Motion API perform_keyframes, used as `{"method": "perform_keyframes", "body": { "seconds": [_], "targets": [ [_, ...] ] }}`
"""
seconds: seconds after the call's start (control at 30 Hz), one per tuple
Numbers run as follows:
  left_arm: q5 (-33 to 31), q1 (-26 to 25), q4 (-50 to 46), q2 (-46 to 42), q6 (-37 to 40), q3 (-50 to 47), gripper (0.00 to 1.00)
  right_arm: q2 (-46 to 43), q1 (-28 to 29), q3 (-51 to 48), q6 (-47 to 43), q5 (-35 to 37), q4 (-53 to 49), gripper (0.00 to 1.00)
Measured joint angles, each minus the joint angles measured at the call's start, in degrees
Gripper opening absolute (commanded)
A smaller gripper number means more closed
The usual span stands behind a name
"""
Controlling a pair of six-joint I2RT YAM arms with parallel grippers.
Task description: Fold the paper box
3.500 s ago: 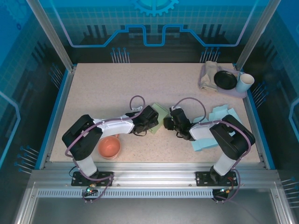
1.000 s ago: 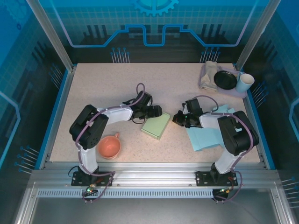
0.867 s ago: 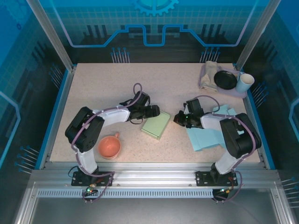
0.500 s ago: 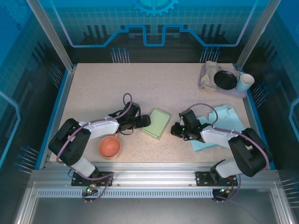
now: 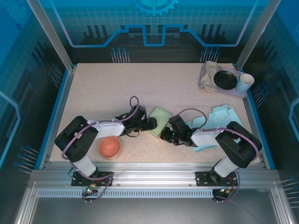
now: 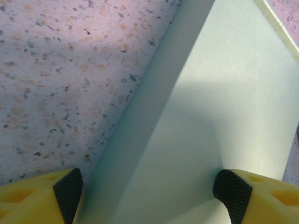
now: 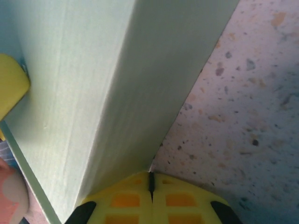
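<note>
Pale-green paper box (image 5: pixel 160 119) lies just ahead of both arms, its long edge straddled by the parted jaws of the left gripper (image 6: pixel 149 190), while the right gripper (image 7: pixel 150 183), jaws together, is set at the foot of its side wall.

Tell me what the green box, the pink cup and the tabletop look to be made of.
Green box: looks like thin card or paper, matt, with crisp folded edges and a faint grain.
Pink cup: smooth, perhaps plastic or glazed ceramic; too small to tell which.
Tabletop: speckled stone-look surface, possibly laminate, low sheen.
</note>
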Motion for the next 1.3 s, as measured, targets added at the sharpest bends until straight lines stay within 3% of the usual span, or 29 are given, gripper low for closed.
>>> {"method": "perform_keyframes", "body": {
  "seconds": [0.83,1.1,1.3],
  "targets": [
    [-13.5,-5.9,5.8,2.4,-12.6,-0.5,0.81,0.4,-0.7,-5.6,12.3,-0.8,12.5,0.00],
    [-9.9,-3.7,0.8,2.0,-11.4,2.2,0.82,-2.3,0.4,-5.5,10.2,3.7,8.6,0.01],
    [-6.7,-0.1,-4.1,2.0,-8.7,6.5,0.83,-8.3,0.5,-4.7,2.8,10.1,-3.3,0.14]
  ]
}}
